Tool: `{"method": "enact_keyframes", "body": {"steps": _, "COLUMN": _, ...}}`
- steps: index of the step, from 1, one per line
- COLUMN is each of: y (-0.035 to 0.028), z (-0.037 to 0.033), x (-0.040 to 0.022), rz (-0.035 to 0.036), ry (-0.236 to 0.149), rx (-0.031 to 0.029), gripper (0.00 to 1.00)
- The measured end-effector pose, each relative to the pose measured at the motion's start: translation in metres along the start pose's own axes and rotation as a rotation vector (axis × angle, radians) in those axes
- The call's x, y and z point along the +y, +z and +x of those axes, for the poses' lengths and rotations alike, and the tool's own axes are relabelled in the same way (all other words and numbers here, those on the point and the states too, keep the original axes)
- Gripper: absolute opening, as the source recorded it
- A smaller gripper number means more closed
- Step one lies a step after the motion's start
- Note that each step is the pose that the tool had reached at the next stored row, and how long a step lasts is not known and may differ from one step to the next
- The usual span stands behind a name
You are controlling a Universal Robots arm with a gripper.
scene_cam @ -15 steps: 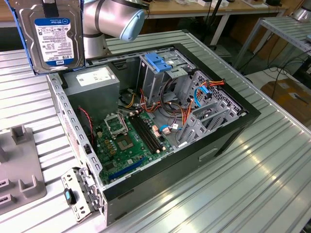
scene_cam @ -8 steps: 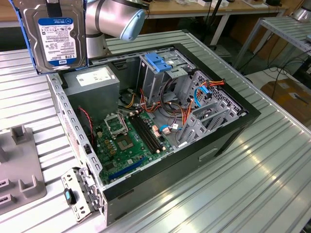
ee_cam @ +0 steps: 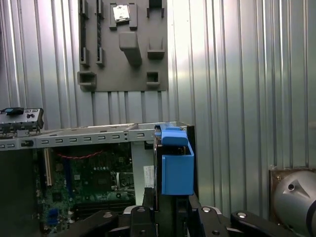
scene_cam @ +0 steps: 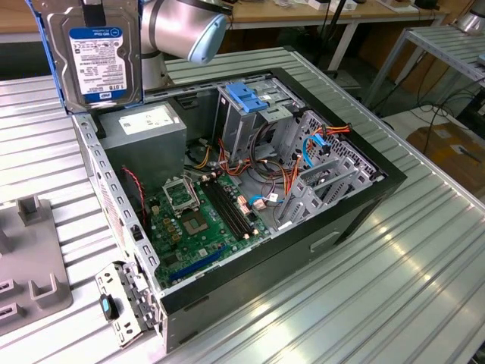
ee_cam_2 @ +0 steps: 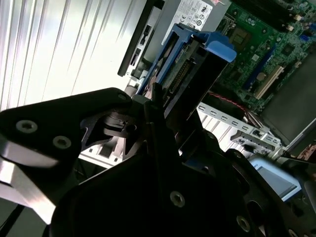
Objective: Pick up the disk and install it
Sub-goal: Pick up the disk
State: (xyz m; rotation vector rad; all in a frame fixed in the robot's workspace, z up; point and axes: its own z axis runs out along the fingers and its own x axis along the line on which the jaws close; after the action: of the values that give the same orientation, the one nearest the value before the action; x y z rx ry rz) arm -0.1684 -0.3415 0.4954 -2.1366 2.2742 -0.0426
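The disk (scene_cam: 95, 57) hangs upright in the air at the exterior view's upper left, its white-and-blue label facing the camera, a blue rail down its side. It is over the rear corner of the open computer case (scene_cam: 341, 220), just above the grey power-supply box (scene_cam: 144, 125). My gripper (scene_cam: 92, 11) is shut on the disk's top edge. In the second wrist view the disk (ee_cam_2: 192, 59) shows edge-on beyond the black fingers (ee_cam_2: 153, 118). The first wrist view has its blue rail (ee_cam: 177, 165) sticking out past the gripper (ee_cam: 170, 210).
The metal drive cage with a blue latch (scene_cam: 250, 97) stands at the case's back, cables beside it. The green motherboard (scene_cam: 201, 216) lies on the case floor. A grey fixture plate (scene_cam: 30, 258) rests on the ribbed table at the exterior view's left. A loose front bracket (scene_cam: 121, 303) leans at the case's near corner.
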Motion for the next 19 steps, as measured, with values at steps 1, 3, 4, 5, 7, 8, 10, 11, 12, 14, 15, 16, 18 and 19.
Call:
{"method": "enact_keyframes", "body": {"steps": 1, "y": 0.0001, "z": -0.0001, "x": -0.0023, "rz": 0.0000, "ry": 0.000, "rx": 0.0000, "gripper": 0.35}}
{"method": "enact_keyframes", "body": {"steps": 3, "y": 0.0003, "z": -0.0006, "x": -0.0097, "rz": 0.0000, "ry": 0.000, "rx": 0.0000, "gripper": 0.35}}
{"method": "enact_keyframes", "body": {"steps": 4, "y": 0.0005, "z": -0.0008, "x": -0.0123, "rz": 0.0000, "ry": 0.000, "rx": 0.0000, "gripper": 0.35}}
{"method": "enact_keyframes", "body": {"steps": 5, "y": 0.0006, "z": -0.0010, "x": -0.0154, "rz": 0.0000, "ry": 0.000, "rx": 0.0000, "gripper": 0.35}}
{"method": "enact_keyframes", "body": {"steps": 7, "y": 0.0008, "z": -0.0014, "x": -0.0218, "rz": -0.0001, "ry": 0.000, "rx": 0.0001, "gripper": 0.35}}
{"method": "enact_keyframes", "body": {"steps": 8, "y": 0.0009, "z": -0.0015, "x": -0.0248, "rz": 0.0000, "ry": 0.000, "rx": 0.0000, "gripper": 0.35}}
{"method": "enact_keyframes", "body": {"steps": 10, "y": 0.0015, "z": -0.0024, "x": -0.0389, "rz": 0.0000, "ry": 0.000, "rx": 0.0000, "gripper": 0.35}}
{"method": "enact_keyframes", "body": {"steps": 11, "y": 0.0017, "z": -0.0028, "x": -0.0445, "rz": -0.0001, "ry": 0.000, "rx": 0.0000, "gripper": 0.35}}
{"method": "enact_keyframes", "body": {"steps": 12, "y": 0.0018, "z": -0.0031, "x": -0.0486, "rz": 0.0000, "ry": 0.000, "rx": 0.0000, "gripper": 0.35}}
{"method": "enact_keyframes", "body": {"steps": 14, "y": 0.0020, "z": -0.0035, "x": -0.0561, "rz": -0.0001, "ry": 0.000, "rx": 0.0001, "gripper": 0.35}}
{"method": "enact_keyframes", "body": {"steps": 15, "y": 0.0022, "z": -0.0038, "x": -0.0606, "rz": 0.0000, "ry": 0.000, "rx": 0.0000, "gripper": 0.35}}
{"method": "enact_keyframes", "body": {"steps": 16, "y": 0.0023, "z": -0.0040, "x": -0.0640, "rz": -0.0001, "ry": 0.000, "rx": 0.0000, "gripper": 0.35}}
{"method": "enact_keyframes", "body": {"steps": 18, "y": 0.0026, "z": -0.0045, "x": -0.0728, "rz": 0.0000, "ry": 0.000, "rx": 0.0000, "gripper": 0.35}}
{"method": "enact_keyframes", "body": {"steps": 19, "y": 0.0029, "z": -0.0050, "x": -0.0797, "rz": -0.0001, "ry": 0.000, "rx": 0.0001, "gripper": 0.35}}
